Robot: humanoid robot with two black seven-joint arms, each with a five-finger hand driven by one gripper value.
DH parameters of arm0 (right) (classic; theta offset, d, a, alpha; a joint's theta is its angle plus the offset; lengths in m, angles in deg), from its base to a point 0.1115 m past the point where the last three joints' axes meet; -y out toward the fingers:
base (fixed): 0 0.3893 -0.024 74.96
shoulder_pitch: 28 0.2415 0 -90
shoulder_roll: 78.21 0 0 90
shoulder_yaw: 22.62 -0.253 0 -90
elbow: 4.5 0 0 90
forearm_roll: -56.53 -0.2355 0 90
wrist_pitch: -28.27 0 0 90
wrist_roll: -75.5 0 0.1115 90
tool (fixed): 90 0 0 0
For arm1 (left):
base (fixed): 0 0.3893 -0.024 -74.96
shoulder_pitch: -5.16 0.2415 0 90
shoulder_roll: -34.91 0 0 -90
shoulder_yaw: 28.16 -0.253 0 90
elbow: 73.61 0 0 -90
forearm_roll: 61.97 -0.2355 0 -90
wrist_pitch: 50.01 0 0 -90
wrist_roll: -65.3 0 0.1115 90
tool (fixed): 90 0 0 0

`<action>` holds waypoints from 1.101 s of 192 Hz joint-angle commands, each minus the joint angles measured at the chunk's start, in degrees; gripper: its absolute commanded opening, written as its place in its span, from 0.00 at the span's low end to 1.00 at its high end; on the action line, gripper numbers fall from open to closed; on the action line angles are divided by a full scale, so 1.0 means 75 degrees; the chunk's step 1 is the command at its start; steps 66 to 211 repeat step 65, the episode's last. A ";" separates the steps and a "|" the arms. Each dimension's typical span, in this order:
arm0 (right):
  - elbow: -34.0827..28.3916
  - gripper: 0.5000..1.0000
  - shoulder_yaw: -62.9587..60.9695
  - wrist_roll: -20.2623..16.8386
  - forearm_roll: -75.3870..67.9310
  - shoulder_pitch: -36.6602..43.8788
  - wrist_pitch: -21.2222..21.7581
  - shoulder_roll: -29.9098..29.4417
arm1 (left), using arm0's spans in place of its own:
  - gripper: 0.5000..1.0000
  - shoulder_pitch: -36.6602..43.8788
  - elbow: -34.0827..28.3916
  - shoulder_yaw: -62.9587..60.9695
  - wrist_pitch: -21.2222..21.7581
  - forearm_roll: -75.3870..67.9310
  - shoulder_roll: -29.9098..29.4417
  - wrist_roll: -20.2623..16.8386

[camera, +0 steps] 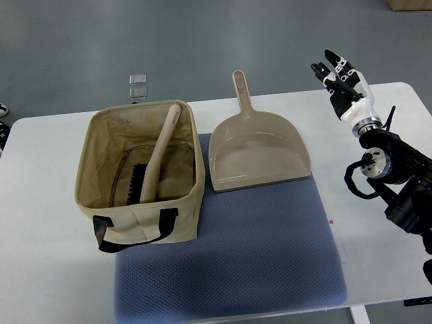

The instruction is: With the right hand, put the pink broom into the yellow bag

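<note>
Broom (pixel 156 159) inside bag (pixel 177 223), handle leaning on rim; right hand (pixel 342 79) empty, fingers spread

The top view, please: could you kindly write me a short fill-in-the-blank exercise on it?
1. The pale pink long-handled broom rests ___ the yellowish fabric bag.
2. The beige plastic dustpan lies on the ___ mat.
3. The right hand holds ___.

Missing: inside; blue; nothing

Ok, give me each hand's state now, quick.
Left hand: not in view.
Right hand: open, holding nothing, raised beyond the white table's far right edge.
</note>
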 commanded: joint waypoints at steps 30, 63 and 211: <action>0.0347 0.86 0.0000 -0.0003 0.0010 -0.0031 -0.0046 0.0033 | 1.00 -0.0006 0.0000 0.0000 -0.0002 0.0000 0.0000 0.0000; 0.0453 0.86 0.0000 0.0067 0.0010 -0.0031 -0.0034 0.0044 | 1.00 -0.0006 0.0000 0.0000 -0.0002 0.0000 0.0000 0.0000; 0.0453 0.86 0.0000 0.0091 0.0010 -0.0031 -0.0034 0.0044 | 1.00 0.0006 0.0000 0.0000 -0.0002 0.0000 0.0000 0.0000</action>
